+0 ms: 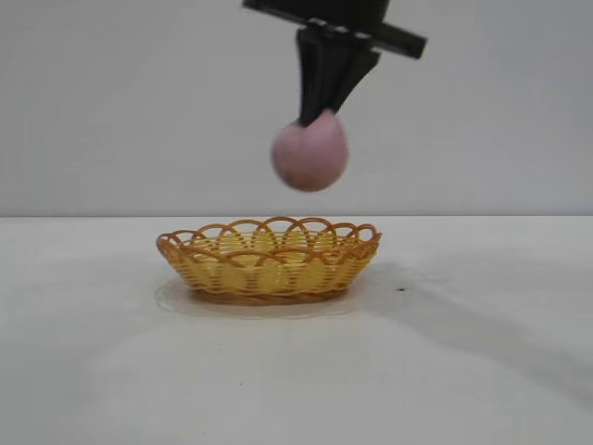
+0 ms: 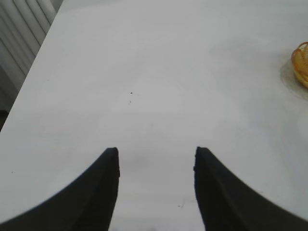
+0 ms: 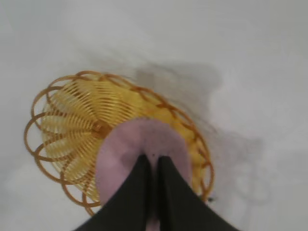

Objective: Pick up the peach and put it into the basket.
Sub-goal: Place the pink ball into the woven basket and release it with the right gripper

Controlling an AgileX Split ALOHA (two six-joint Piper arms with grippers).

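from outside, my right end effector (image 1: 320, 116) hangs over the basket (image 1: 269, 260), fingers pinched on the top of the peach (image 1: 310, 153), which is in the air well clear of the rim. the basket sits on the white tabletop (image 1: 482, 371).

my left wrist view shows my left end effector (image 2: 155, 159) with fingers spread wide, holding nothing (only the basket's edge (image 2: 301, 62) shows far off).

my right wrist view looks down past nearly closed fingers (image 3: 137, 192) clamping the peach (image 3: 127, 149) above the basket (image 3: 77, 120).
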